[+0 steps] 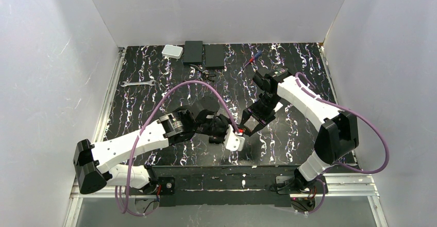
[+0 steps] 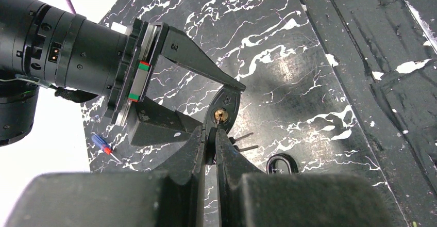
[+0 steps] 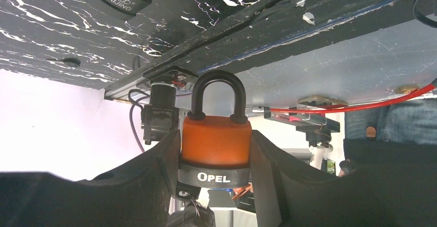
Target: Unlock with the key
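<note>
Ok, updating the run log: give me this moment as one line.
left fingers: shut, tips at brass keyhole | right fingers: gripping orange padlock with black base, shackle closed | key: not discernible

I see a booth of plain white panels: a left wall, a back wall and a right wall. The table is black with white marbled streaks, with an aluminium rail along its left edge and a metal frame along its near edge. The light is bright and even, leaving a soft sheen on the tabletop.
</note>
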You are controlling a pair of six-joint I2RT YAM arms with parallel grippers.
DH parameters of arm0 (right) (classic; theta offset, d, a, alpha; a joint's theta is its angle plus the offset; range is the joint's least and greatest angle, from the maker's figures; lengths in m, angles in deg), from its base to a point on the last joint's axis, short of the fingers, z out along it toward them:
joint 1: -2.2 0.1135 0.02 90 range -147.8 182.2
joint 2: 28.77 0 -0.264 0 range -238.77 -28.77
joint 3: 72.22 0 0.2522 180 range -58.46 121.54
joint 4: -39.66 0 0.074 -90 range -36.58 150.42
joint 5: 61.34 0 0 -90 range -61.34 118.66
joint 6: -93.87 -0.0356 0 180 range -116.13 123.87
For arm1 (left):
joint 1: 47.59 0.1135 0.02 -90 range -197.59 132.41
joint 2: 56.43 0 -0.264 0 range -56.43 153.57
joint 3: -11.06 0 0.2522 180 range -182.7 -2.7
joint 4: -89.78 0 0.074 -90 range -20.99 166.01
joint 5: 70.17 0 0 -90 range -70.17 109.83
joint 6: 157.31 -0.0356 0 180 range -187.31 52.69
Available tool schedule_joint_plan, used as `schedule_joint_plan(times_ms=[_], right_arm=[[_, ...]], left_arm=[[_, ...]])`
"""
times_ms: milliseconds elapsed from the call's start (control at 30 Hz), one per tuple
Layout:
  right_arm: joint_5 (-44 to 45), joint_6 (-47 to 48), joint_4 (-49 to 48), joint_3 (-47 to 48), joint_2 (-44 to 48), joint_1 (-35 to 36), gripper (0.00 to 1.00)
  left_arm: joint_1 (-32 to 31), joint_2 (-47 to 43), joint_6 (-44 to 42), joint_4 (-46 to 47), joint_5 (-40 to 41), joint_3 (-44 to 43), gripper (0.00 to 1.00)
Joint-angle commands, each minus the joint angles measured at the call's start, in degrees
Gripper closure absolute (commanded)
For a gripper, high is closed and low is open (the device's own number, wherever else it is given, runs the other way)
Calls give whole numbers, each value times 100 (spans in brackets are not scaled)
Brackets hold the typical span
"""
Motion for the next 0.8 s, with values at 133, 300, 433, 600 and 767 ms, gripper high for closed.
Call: schedule_joint_plan(times_ms=[133,300,433,600,767], right_arm=[[-180,-25,219,46,199,-20,99],[-194,3,217,50,170,-20,99],[-206,24,217,42,166,-20,99],[-216,45,219,38,157,-20,99],[-233,57,218,51,155,-20,99]], left_arm=[[-53,106,65,332,177,29,100],[-74,149,64,414,259,27,100],[-78,120,47,394,264,107,100],[-74,-26,-90,210,312,287,100],[-74,-198,-133,127,339,483,100]])
